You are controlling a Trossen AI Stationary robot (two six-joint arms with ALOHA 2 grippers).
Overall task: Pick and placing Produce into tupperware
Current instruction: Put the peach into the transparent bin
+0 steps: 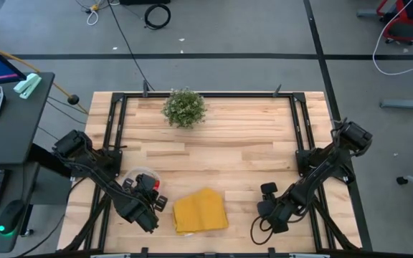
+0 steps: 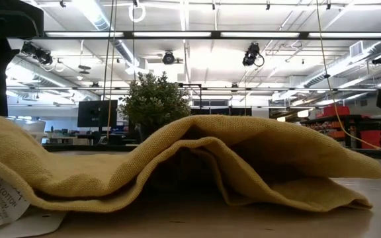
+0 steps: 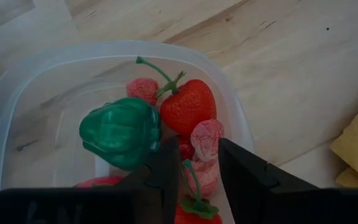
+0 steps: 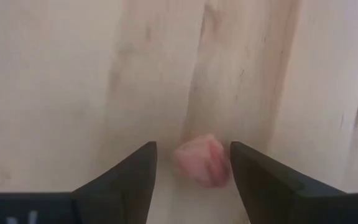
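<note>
the right tool (image 4: 191,171) stands open, fingers on either side of a small pink toy fruit (image 4: 201,160) on the wooden tabletop (image 4: 55,74), placed to close on it. the left tool (image 3: 194,168) hangs part-open over the round clear plastic tupperware (image 3: 30,81), holding nothing visible above the green toy pepper (image 3: 122,130) and red toy strawberry (image 3: 188,106).

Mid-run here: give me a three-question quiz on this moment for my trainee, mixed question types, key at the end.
1. True or false: the tupperware is empty.
2. What lies between the right gripper's fingers on the bare wood? A) a pink produce piece B) a green pepper C) the yellow cloth
3. Fill in: the left gripper hovers over the ____.

Key:
1. False: it holds a green pepper, a red strawberry and pink pieces.
2. A; the jaws stand apart, not yet touching it.
3. tupperware
</note>
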